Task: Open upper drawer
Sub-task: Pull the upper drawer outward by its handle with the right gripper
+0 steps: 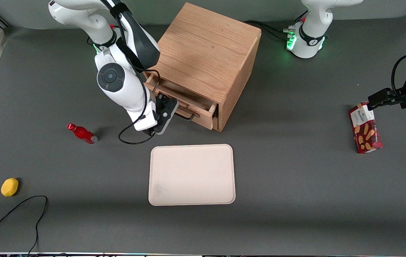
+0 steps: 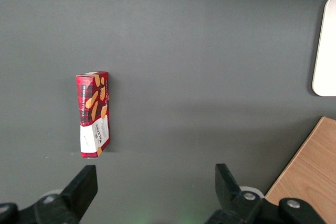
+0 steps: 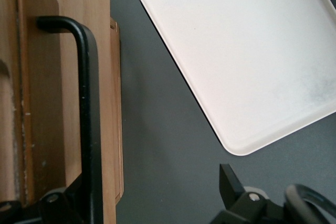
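The light oak cabinet [image 1: 206, 60] stands in the middle of the table. Its upper drawer [image 1: 197, 116] is pulled partly out, so a strip of its shallow tray shows under the cabinet top. A thin black bar handle [image 1: 185, 116] runs along the drawer's front [image 3: 50, 103]. My gripper [image 1: 165, 114] is in front of the drawer at the handle's end nearer the working arm. In the right wrist view the gripper [image 3: 152, 184] is open. The handle [image 3: 88, 129] runs close beside one finger [image 3: 65, 203], and the other finger [image 3: 229, 182] is over bare table.
A cream tray [image 1: 191, 175] lies flat in front of the cabinet, nearer the camera. A red bottle [image 1: 82, 133], a yellow lump [image 1: 9, 187] and a loose black cable [image 1: 20, 207] lie toward the working arm's end. A red biscuit box [image 1: 365, 128] lies toward the parked arm's end.
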`<state>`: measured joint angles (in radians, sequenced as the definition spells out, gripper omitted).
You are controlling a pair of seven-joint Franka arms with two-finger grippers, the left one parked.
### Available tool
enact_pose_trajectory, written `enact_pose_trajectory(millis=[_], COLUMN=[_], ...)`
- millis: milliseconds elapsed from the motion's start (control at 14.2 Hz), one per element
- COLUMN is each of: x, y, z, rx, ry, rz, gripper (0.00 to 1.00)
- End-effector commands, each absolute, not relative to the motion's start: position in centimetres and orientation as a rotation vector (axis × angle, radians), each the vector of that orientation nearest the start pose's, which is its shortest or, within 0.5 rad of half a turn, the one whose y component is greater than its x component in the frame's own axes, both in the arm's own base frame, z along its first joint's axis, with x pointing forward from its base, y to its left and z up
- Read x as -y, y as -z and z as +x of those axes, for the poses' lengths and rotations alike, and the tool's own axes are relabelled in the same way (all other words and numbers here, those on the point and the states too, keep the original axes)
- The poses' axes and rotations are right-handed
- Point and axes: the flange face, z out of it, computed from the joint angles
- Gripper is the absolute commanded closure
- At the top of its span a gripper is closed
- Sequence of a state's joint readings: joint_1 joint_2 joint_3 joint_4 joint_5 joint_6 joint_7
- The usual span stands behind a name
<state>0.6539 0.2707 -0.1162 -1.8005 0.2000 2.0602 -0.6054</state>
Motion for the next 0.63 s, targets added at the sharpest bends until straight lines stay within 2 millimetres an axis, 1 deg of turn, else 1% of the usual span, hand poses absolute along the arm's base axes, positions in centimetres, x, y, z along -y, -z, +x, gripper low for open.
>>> enact_pose_trajectory(millis=[0, 70, 141, 352, 563], x=[-34.1, -34.5, -34.8, -35.8, -35.3], y=[-39.3, -39.4, -39.0, -39.1, -39.3], z=[54.1, 54.5, 54.8, 55.5, 56.1], rx=[1.547, 1.546, 1.546, 1.557, 1.567], ry=[-0.019, -0.011, -0.013, -0.021, -0.022], rz=[-2.586, -2.588, -2.591, -2.588, -2.594], gripper=[0.0, 0.0, 0.0, 0.0, 0.0])
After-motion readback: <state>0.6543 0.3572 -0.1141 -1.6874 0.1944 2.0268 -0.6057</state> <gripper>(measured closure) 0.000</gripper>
